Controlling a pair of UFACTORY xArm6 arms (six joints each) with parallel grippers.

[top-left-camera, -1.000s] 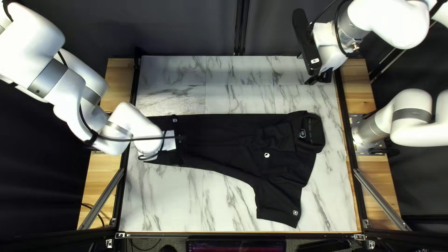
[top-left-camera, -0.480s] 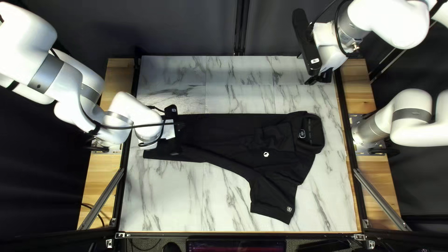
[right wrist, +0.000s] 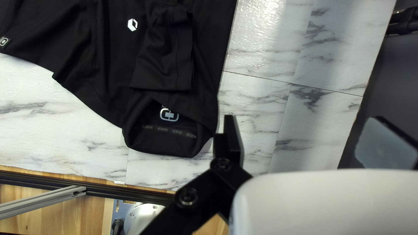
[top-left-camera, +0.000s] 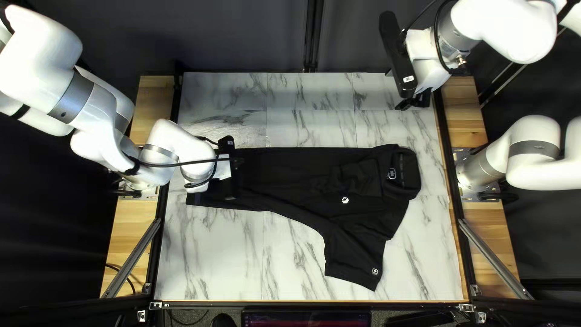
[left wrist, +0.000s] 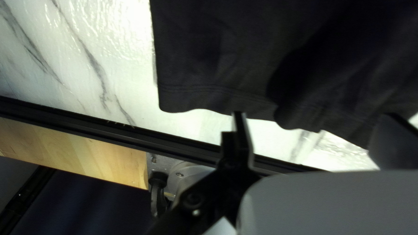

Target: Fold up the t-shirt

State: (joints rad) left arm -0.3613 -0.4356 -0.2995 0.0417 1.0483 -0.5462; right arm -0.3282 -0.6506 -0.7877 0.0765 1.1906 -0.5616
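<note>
Left wrist view: my left gripper (left wrist: 314,115) open at hem (left wrist: 204,96) of shirt (left wrist: 217,48), flat on table (left wrist: 109,65); right gripper (right wrist: 304,118) open near collar (right wrist: 174,146). Should pinch all layers low, lift level.

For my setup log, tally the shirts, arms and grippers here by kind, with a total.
Shirts: 1 (black t-shirt)
Arms: 2 (left arm, right arm)
Grippers: 2 (left gripper, right gripper)
Total: 5

Both arms are bent. The left gripper (top-left-camera: 223,168) is directed downward, its two fingers wide apart. The right gripper (top-left-camera: 416,102) has also its fingers well separated.
</note>
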